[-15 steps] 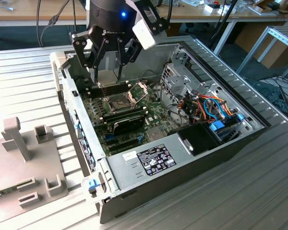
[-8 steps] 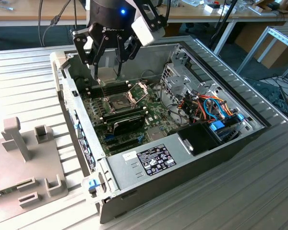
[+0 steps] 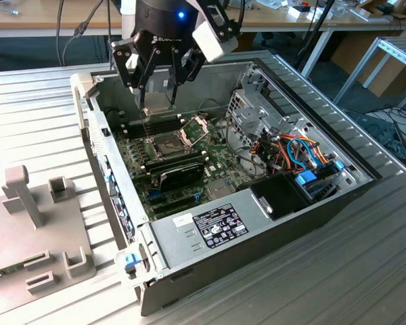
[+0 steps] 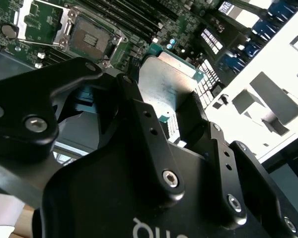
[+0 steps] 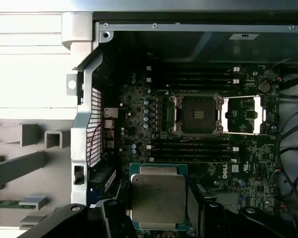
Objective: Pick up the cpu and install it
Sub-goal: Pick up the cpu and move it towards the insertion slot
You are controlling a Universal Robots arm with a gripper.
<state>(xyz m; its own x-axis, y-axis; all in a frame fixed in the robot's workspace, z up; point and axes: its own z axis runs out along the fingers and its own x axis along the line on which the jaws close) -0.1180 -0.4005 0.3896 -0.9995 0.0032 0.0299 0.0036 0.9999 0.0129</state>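
Note:
The cpu [image 3: 157, 99] is a small square chip with a dull silver-grey top, and my gripper [image 3: 157, 107] is opening around it. It hangs above the back of the green motherboard [image 3: 213, 162], inside the open computer case. In both wrist views the cpu [image 5: 158, 197] [image 4: 165, 85] sits flat between the black fingers [image 5: 198, 206], one on each side. The bare socket [image 5: 195, 114] [image 3: 168, 144] lies apart from the chip, lower in the case. Its hinged metal frame [image 5: 243, 115] [image 3: 195, 126] is swung open beside it.
A black oblong module [image 3: 179, 172] lies in front of the socket, with memory slots [image 5: 193, 148] on both sides of it. The power supply [image 3: 213, 227], coloured cables [image 3: 298, 154] and a metal drive cage [image 3: 254, 112] fill the exterior view's right. A grey fixture [image 3: 34, 223] stands outside the case.

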